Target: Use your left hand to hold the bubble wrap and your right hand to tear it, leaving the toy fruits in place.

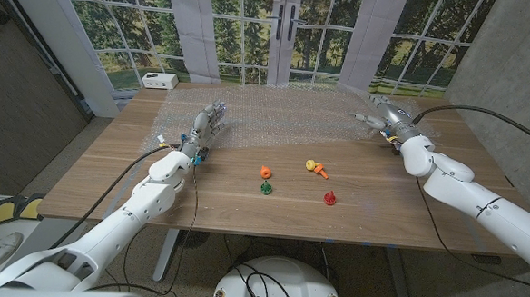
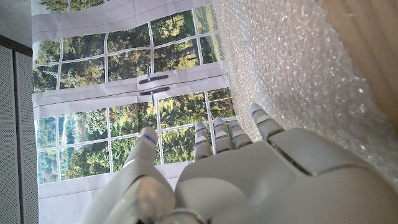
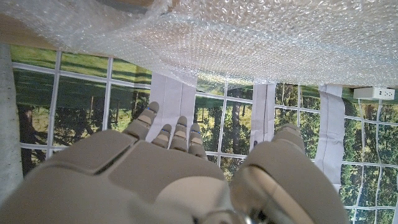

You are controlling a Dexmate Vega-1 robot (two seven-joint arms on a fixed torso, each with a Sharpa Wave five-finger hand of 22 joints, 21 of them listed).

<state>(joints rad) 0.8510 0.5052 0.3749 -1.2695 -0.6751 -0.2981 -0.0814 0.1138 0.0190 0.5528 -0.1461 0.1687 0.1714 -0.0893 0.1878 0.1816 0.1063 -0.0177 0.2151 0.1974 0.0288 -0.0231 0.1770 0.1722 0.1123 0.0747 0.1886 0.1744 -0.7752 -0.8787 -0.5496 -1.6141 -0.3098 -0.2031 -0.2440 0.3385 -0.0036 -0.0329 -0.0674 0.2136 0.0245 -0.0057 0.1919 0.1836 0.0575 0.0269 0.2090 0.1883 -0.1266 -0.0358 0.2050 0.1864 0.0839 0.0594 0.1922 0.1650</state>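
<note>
Behind the wooden table (image 1: 109, 181) runs a wall of printed forest windows, and the bubble wrap (image 1: 285, 113) lies along the table's far edge, at twelve o'clock from you. Its long axis goes from nine o'clock to three o'clock, spanning most of the space between your two arms.

Your left robot hand (image 1: 208, 124) sits over the sheet's nine o'clock end, fingers reaching out across the bubbles; the left wrist view shows them spread apart with nothing between them, and I cannot tell whether they press on the plastic. Your right robot hand (image 1: 382, 113) is at the three o'clock end, at the sheet's edge. In the right wrist view its fingers are apart and nothing is pinched, with the wrap's edge lying just beyond the fingertips.

Both hands are about equally close to their own ends, so neither arm needs a long reach. The next move seems to turn on closing the left hand on the sheet first, then pinching the right-hand edge.

The toy fruits (image 1: 295, 179) stand well apart from the wrap, toward six o'clock in the table's middle. A white box (image 1: 158, 80) rests at the far ten o'clock corner.
</note>
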